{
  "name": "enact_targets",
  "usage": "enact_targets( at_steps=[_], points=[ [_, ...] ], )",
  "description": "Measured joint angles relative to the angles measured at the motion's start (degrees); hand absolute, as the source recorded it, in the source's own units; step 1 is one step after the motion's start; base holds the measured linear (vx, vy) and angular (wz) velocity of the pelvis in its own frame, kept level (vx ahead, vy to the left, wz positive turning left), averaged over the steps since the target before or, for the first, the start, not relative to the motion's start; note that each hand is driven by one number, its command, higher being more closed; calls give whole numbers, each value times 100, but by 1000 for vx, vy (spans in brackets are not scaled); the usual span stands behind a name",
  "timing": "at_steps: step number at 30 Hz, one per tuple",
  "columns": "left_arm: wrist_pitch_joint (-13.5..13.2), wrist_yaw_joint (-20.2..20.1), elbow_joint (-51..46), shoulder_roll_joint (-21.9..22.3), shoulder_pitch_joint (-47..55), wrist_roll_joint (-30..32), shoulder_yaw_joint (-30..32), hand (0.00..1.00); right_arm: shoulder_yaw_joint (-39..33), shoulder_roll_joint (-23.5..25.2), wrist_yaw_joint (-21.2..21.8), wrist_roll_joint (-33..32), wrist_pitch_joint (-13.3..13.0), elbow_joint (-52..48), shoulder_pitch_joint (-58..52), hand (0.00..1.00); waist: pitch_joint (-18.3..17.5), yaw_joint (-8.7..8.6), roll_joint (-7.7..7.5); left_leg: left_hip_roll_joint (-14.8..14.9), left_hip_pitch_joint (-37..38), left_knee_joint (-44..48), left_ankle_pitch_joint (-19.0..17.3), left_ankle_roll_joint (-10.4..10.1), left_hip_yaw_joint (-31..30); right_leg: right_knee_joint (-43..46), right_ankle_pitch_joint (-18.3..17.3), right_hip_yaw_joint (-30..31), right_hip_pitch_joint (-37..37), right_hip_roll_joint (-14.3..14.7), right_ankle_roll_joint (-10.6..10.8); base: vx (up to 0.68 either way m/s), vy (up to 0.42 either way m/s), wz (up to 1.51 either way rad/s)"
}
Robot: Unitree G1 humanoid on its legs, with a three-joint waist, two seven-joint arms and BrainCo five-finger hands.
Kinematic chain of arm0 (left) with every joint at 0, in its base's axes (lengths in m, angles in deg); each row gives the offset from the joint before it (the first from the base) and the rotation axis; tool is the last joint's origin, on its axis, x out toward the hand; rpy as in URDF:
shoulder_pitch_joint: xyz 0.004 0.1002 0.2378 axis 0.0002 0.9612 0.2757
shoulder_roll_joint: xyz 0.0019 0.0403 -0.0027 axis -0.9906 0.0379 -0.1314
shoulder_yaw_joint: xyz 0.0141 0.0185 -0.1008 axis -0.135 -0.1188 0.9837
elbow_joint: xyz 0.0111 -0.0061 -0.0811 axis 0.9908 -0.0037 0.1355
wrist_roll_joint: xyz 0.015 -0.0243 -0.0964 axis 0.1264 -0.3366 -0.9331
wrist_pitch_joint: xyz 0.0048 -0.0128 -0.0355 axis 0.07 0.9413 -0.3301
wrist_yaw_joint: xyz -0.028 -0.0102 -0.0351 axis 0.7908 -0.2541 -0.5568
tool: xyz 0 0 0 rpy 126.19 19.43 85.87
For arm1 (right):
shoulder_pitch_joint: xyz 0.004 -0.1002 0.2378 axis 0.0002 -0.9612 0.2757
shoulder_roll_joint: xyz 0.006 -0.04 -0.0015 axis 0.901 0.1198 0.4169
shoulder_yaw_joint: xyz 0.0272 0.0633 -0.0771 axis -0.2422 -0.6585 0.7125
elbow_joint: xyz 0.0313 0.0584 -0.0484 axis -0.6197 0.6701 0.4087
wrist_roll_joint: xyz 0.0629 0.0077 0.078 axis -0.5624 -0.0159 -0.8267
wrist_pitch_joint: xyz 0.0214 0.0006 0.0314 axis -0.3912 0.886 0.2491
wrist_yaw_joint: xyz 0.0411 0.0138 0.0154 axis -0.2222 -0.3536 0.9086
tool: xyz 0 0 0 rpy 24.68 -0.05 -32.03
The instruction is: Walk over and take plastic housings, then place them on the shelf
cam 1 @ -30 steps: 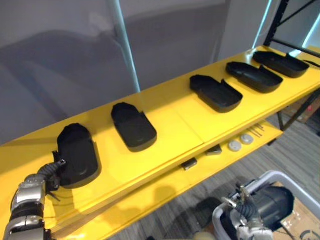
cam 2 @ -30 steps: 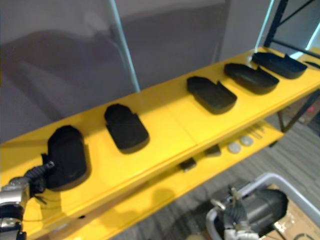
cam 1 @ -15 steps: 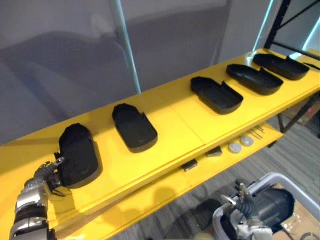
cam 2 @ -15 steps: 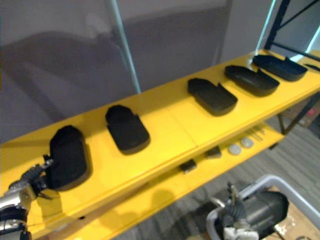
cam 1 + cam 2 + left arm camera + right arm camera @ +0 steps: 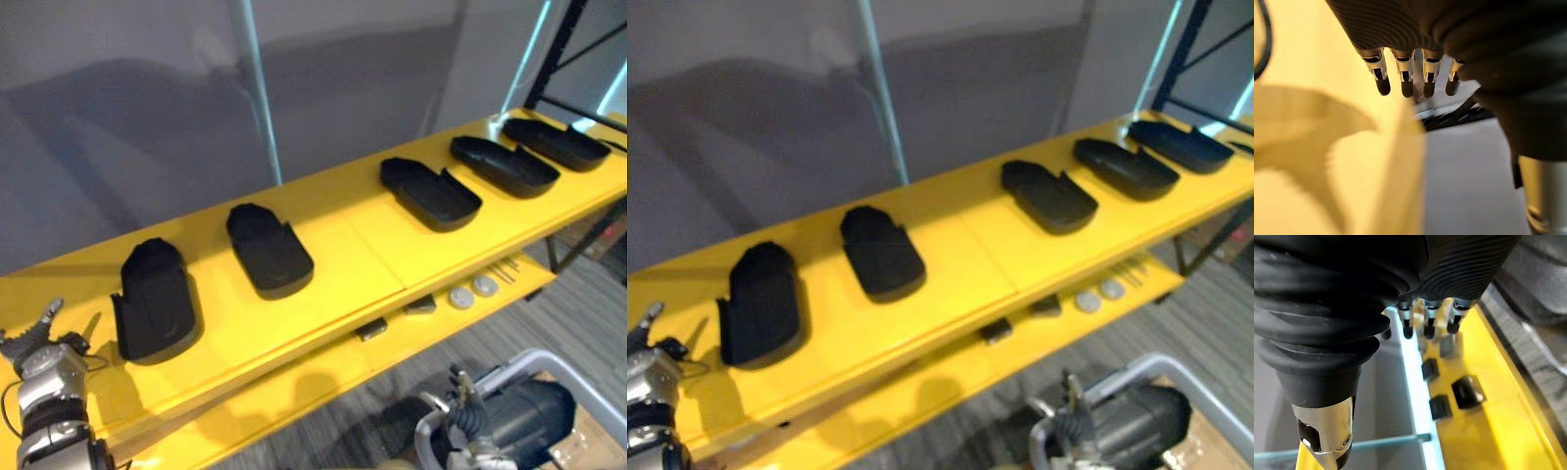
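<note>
Upper shelf [image 5: 353, 245]: a yellow board running from lower left to upper right before a grey wall [image 5: 127, 127] and a pale upright post [image 5: 263, 98]. Five black plastic housings lie on it in a row, well apart: first housing [image 5: 155, 302], second housing [image 5: 268, 251], third housing [image 5: 431, 193], fourth housing [image 5: 502, 165], fifth housing [image 5: 554, 144]. Lower shelf [image 5: 323, 377]: yellow, carrying two grey discs [image 5: 472, 290] and small dark blocks [image 5: 370, 330]. Below lies grey wood-plank floor, with a pale tub [image 5: 578, 377] at lower right.

Left hand [image 5: 41, 360]: at the shelf's near left end, beside the first housing and apart from it, fingers spread and holding nothing. Its wrist view adds the fingers [image 5: 1406, 81] close up, straight, side by side above yellow board.

Right hand [image 5: 1428, 323]: low beside the tub, fingers straight, holding nothing. Its wrist view adds the blocks seen along the lower shelf.
</note>
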Motion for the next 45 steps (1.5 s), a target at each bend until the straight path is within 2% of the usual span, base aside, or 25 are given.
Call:
enact_targets(
  at_steps=[4, 6, 7, 8, 9, 10, 12, 13, 14, 17, 18, 20, 25, 28, 31, 32, 34, 35, 36, 37, 39, 40, 42, 43, 45],
  points=[
    [-764, 545, -688, -3, -118, 160, -117, 0, 147, 88, -27, -2, -14, -18, -23, 0, -86, 52, -59, -18, -20, -77, 37, 5, -170, -72, 6, -135, 79, -8, -9, -17, -5, 16],
    [-969, 725, -835, -3, -118, 166, -220, 0, 210, 87, -102, -2, -42, -24, -28, 0, -126, 66, -54, -16, -27, -98, 36, 4, -178, -110, 15, -141, 93, -1, -17, -4, -8, 9],
    [-1210, 858, -1044, -3, -117, 166, -310, 0, 221, 89, -128, -1, -54, -93, -24, 0, -199, 76, -67, -17, -65, -99, 36, 5, -201, -143, 23, -158, 100, 2, -18, 10, -6, 6],
    [-1312, 871, -1126, -3, -116, 165, -330, 0, 220, 90, -139, -1, -59, -118, -21, 0, -238, 77, -62, -17, -100, -99, 37, 6, -210, -164, 32, -168, 90, 6, -18, 24, -4, 10],
    [-1565, 882, -1349, -3, -114, 161, -390, 0, 220, 91, -201, -1, -76, -156, -3, 0, -295, 83, -112, -18, -113, -98, 37, 6, -237, -185, 44, -187, 93, 8, -18, 27, -2, 7],
    [-1683, 886, -1505, -3, -105, 159, -467, 0, 214, 95, -240, -1, -81, -185, 0, 0, -298, 92, -99, -19, -116, -98, 37, 6, -245, -188, 44, -193, 93, 8, -18, 40, -2, 8],
    [-2093, 865, -2392, 8, 82, 165, -720, 0, 208, 128, -349, 0, -86, -385, 1, 0, -334, 123, -118, -28, -116, -95, 44, 14, -280, -202, 46, -242, 122, 7, -20, 34, -3, 7],
    [-2167, 863, -2696, 22, 186, 182, -750, 0, 192, 145, -370, -1, -87, -464, -1, 0, -333, 112, -115, -30, -112, -95, 45, 14, -287, -212, 46, -248, 138, 7, -20, 36, -2, 8],
    [-2429, 845, -3566, 139, 522, 357, -762, 0, 96, 227, -397, 0, -104, -701, -19, 0, -358, 89, -114, -39, -103, -98, 43, 16, -311, -262, 50, -278, 194, 6, -24, 25, -1, 6],
    [-2663, 823, -4542, 499, 994, 565, -761, 0, -27, 313, -503, 0, -108, -949, -8, 0, -400, 130, -47, -47, -110, -103, 34, 29, -320, -274, 50, -292, 199, 9, -25, 13, -1, 4],
    [-2786, 782, -5060, 798, 1363, 667, -815, 0, -120, 349, -554, 1, -112, -1091, -4, 0, -426, 182, 32, -54, -109, -105, 32, 33, -329, -282, 50, -303, 208, 17, -25, 4, -7, 4],
    [-2904, 706, -5531, 1109, 1707, 853, -956, 0, -248, 388, -636, 0, -111, -1192, -3, 0, -467, 229, 93, -58, -106, -107, 32, 33, -361, -296, 49, -328, 232, 23, -26, -3, -12, 12],
    [-3495, 76, -6587, 1610, 2438, 893, -1300, 0, -551, 606, -770, 1, -111, -1555, 68, 0, -493, 296, 106, -57, -119, -113, 60, 36, -502, -369, 20, -473, 304, 21, -77, -17, -11, 13],
    [-3824, -582, -6838, 1882, 2602, 729, -1661, 0, -671, 703, -879, 1, -110, -1730, 168, 0, -477, 350, 74, -59, -127, -116, 82, 43, -545, -399, 16, -476, 291, 23, -83, 0, 0, 0],
    [-3975, -1709, -6869, 1921, 2655, 412, -2284, 0, -704, 739, -968, 0, -101, -1739, 346, 0, -469, 355, 38, -67, -133, -116, 108, 52, -580, -407, 20, -495, 277, 23, -76, 0, 3, 5],
    [-3985, -1995, -6874, 1923, 2655, 250, -2416, 0, -704, 740, -977, -1, -96, -1739, 386, 0, -464, 353, 29, -69, -135, -116, 112, 54, -582, -409, 24, -496, 275, 23, -71, 0, 0, 0],
    [-3975, -3005, -6868, 1924, 2651, -25, -3048, 0, -711, 740, -993, -3, -88, -1743, 520, 0, -445, 352, -4, -72, -147, -116, 116, 58, -583, -423, 43, -495, 268, 24, -56, 0, 0, 0],
    [-3962, -3261, -6868, 1922, 2647, -30, -3188, 0, -711, 742, -993, -3, -81, -1753, 549, 0, -444, 350, -7, -72, -154, -115, 117, 59, -582, -426, 46, -495, 263, 24, -54, 0, 0, 0],
    [-3908, -3866, -6868, 1916, 2630, -116, -3459, 0, -712, 746, -996, -4, -76, -1791, 596, 0, -448, 346, -17, -73, -206, -115, 121, 65, -580, -431, 54, -495, 231, 26, -50, 0, 0, 0],
    [-3874, -4127, -6868, 1914, 2619, -132, -3583, 0, -713, 751, -996, -5, -75, -1821, 619, 0, -456, 345, -28, -73, -220, -115, 126, 68, -576, -429, 62, -491, 193, 27, -43, 0, 0, 0],
    [-3517, -5180, -6853, 1898, 2571, -384, -4081, 0, -704, 767, -1026, -6, -75, -1893, 708, 0, -430, 345, -23, -64, -231, -115, 134, 72, -516, -448, 160, -462, 185, 41, -26, 38, 6, -11],
    [-3425, -5369, -6831, 1894, 2571, -391, -4194, 0, -704, 773, -1041, -6, -75, -1893, 727, 0, -427, 345, -29, -63, -228, -114, 135, 73, -494, -462, 170, -451, 185, 42, -29, 35, 4, -12],
    [-2903, -6106, -6739, 1780, 2495, -548, -4627, 0, -701, 811, -1176, -4, -75, -1909, 771, 0, -399, 323, -59, -64, -229, -114, 135, 73, -467, -477, 186, -427, 183, 43, -29, 28, 3, -6],
    [-2782, -6264, -6705, 1759, 2472, -589, -4724, 0, -701, 816, -1226, -4, -75, -1911, 772, 0, -395, 313, -66, -64, -229, -114, 134, 73, -462, -477, 188, -422, 182, 43, -29, 0, 0, 0],
    [-2132, -6883, -6556, 1676, 2366, -895, -5095, 0, -700, 821, -1273, -84, -70, -1922, 774, 0, -381, 288, -82, -63, -232, -115, 132, 76, -441, -476, 193, -401, 177, 43, -28, 11, -2, -4]
  ],
)
